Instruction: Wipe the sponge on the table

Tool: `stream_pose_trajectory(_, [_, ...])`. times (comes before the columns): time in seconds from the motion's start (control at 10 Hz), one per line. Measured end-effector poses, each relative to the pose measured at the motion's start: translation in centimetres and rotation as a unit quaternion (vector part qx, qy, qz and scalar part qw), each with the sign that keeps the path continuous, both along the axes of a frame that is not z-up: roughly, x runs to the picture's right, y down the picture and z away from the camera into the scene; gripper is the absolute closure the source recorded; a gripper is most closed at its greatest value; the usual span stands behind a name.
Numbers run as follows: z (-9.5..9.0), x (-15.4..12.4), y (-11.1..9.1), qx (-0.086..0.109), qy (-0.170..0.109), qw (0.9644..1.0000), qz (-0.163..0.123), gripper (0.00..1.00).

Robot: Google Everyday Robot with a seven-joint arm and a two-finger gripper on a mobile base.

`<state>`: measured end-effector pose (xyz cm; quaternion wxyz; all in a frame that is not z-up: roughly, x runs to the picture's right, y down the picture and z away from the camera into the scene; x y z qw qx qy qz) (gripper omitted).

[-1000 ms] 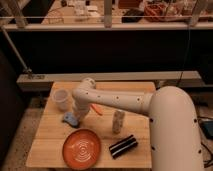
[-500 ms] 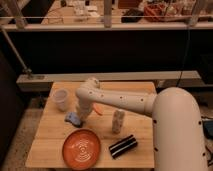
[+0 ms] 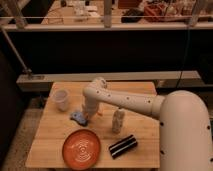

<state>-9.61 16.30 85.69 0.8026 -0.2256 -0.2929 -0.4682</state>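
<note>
Compared with a second ago, the bend of the arm (image 3: 125,101) stands a little further to the right and the claw (image 3: 89,117) with it, and the sponge (image 3: 77,116) has moved along with them; everything else lies where it did. The claw is down low at the sponge's right edge, near the left middle of the tabletop (image 3: 50,145), and it is almost shut, most likely pinching the sponge. The sponge lies flat on the wood, between the translucent cup (image 3: 61,99) behind it and the orange plate (image 3: 81,147) in front of it. The chief risk, as I judge it, is a loose hold: if the claw only bears on one edge, a sideways stroke could slide off and leave the sponge behind, or roll it up. A stroke carried too far back could tip the cup (it looks light and would go over easily), and one carried forward could push the sponge against the plate's rim. The forearm is a hazard too, because the pale bottle (image 3: 118,120) stands upright just beside it and a swing to the right could knock it onto the striped block (image 3: 123,145).
</note>
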Motion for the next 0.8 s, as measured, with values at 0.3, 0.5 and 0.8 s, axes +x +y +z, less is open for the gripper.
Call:
stream_pose_trajectory(0.3, [0.2, 2.0, 0.4, -0.004, 0.001, 1.0000, 0.002, 0.97])
stream_pose_trajectory(0.5, [0.2, 3.3, 0.5, -0.006, 0.002, 1.0000, 0.002, 0.97])
stream_pose_trajectory(0.8, [-0.1, 3.8, 0.7, -0.006, 0.002, 1.0000, 0.002, 0.97])
